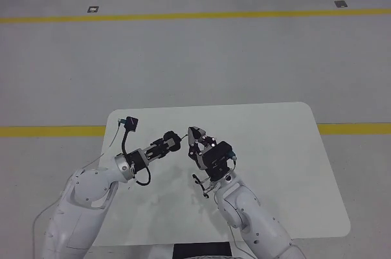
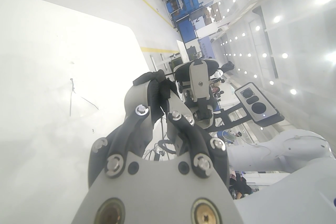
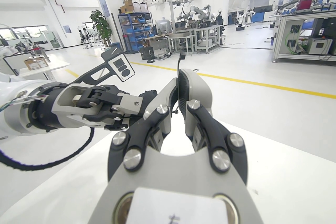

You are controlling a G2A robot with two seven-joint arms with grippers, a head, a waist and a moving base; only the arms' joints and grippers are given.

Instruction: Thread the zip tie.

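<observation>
**Zip tie standing up out of the right jaws, both grippers meeting over the table**

The right gripper is pinching the black zip tie between pads that are pressing together, and is holding it in the air above the middle of the table. In the right wrist view the tie's long axis is running along the fingers and out past their tips. Its squared head is sitting at the free end and pointing away from the wrist.

A thin black strand is crossing sideways from that grip to the left gripper, whose jaws are also pressing tight. The strand is probably the tie's tail being nipped there, though it is too fine to be sure. The two grippers are sitting tip to tip, just beside each other, with the left one aiming at the right one.

The table is showing as white with rounded corners. It is standing on a pale grey floor crossed by yellow lines. In the left wrist view two thin dark strands are lying on the tabletop, well apart from the grippers.

Behind, a bright hall is stretching away. It is holding shelving with blue bins, a potted plant and metal-framed workbenches.
</observation>
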